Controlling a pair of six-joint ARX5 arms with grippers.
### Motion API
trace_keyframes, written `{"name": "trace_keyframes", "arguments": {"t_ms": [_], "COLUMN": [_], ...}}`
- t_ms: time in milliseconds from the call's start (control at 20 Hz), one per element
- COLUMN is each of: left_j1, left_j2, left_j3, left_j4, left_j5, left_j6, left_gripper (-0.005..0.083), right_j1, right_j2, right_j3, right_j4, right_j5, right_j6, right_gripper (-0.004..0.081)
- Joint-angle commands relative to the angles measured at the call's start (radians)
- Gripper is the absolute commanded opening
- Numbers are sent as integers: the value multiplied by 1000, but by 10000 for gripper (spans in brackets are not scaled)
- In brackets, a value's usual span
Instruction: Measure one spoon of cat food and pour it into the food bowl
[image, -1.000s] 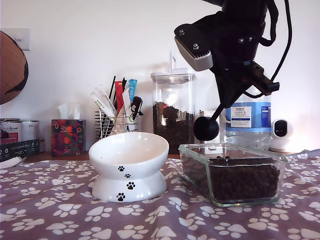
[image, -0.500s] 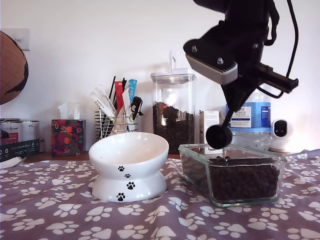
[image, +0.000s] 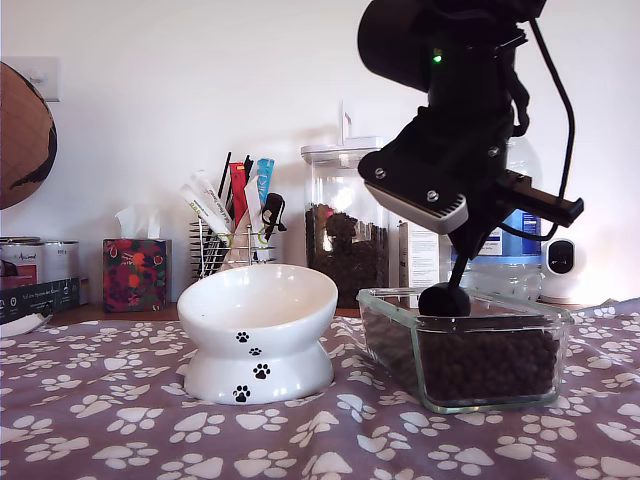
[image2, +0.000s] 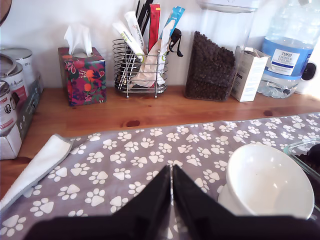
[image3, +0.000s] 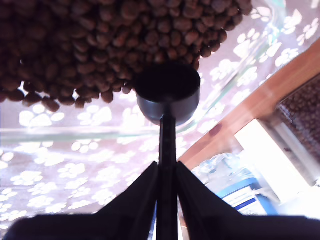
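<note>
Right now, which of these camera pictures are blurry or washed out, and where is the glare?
Exterior view: sharp, evenly lit, though the dark arm is nearly a silhouette against the bright wall. First wrist view: clear, with my first hand a dark blur up close. Second wrist view: the small black plastic scoop and brown kibble pellets are fairly clear, while the white box beyond is overexposed and soft.

Food bowl (image: 258, 300) open above; jar (image: 346, 222) crowds behind.
</note>
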Motion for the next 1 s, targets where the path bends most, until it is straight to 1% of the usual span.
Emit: {"name": "trace_keyframes", "arguments": {"t_ms": [0,100,250,400,450,550,650,700,800,850,950], "left_j1": [-5,-5,-5,-5,-5,-5,-5,-5,-5,-5,-5], "left_j2": [4,4,4,4,4,4,4,4,4,4,4], "left_j3": [-3,-3,-3,-3,-3,-3,-3,-3,-3,-3,-3], "left_j4": [0,-11,-21,-23,-24,-26,-31,-37,-43,-44,-45], "left_j5": [7,7,7,7,10,18,19,19,19,19,20], "left_j6": [-3,-3,-3,-3,-3,-3,-3,-3,-3,-3,-3], "left_gripper": [-19,-19,-19,-19,-19,-19,-19,-19,-19,-19,-19], "right_j1": [27,57,86,92,91,87,72,66,56,55,56], "right_j2": [51,51,47,47,47,47,47,47,47,47,47], "right_j3": [-13,-13,-13,-13,-13,-13,-13,-13,-13,-13,-13], "right_j4": [-48,-77,-107,-111,-111,-111,-127,-146,-203,-229,-233], "right_j5": [-14,-21,-20,8,26,61,76,71,27,3,-50], "right_j6": [-15,-11,29,102,142,264,409,492,602,627,667], "right_gripper": [-12,-12,-12,-11,-12,-11,-12,-12,-12,-12,-12]}}
